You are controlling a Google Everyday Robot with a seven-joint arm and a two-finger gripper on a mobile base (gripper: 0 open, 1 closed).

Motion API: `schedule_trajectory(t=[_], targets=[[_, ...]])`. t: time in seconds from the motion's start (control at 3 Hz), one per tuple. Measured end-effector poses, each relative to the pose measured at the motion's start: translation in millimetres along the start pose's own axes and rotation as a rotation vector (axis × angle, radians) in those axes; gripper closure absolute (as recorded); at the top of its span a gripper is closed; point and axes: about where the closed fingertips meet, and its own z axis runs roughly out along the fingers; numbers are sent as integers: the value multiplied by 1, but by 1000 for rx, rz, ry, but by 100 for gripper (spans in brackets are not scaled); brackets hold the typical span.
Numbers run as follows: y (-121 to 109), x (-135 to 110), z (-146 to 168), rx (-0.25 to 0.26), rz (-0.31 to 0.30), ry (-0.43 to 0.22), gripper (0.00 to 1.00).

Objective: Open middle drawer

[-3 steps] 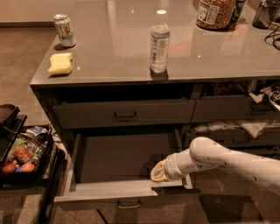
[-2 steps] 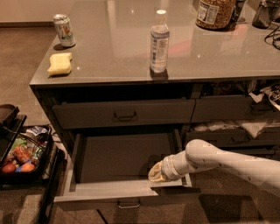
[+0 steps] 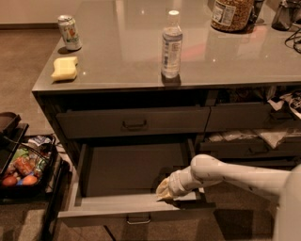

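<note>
Grey middle drawer [image 3: 131,169] looks stiff, smooth-sliding; pull by its handle [image 3: 138,219]. End effector [image 3: 164,189] sits at its near lip, grip unclear.

Counter [image 3: 117,61] gleaming, glossy grey, throwing back reflections. Clear plastic bottle [image 3: 171,44] near its front edge, shiny metal can [image 3: 69,32] far left. Middle drawer [image 3: 117,209] matt grey, small metal handle [image 3: 138,219]. Gripper [image 3: 164,190], smooth pale plastic, just inside that drawer's front lip.

Soda can [image 3: 69,32], sponge [image 3: 65,68], water btl [image 3: 171,44], jar [image 3: 231,14] on countertop [image 3: 117,52], basket [image 3: 51,162] left
</note>
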Motion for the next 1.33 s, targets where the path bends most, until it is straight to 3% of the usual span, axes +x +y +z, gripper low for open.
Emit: schedule_trajectory(t=[0.33,1.33], targets=[[1,5,12,-43,16,0,100],[47,-14,-7,-204,116,-141,100]])
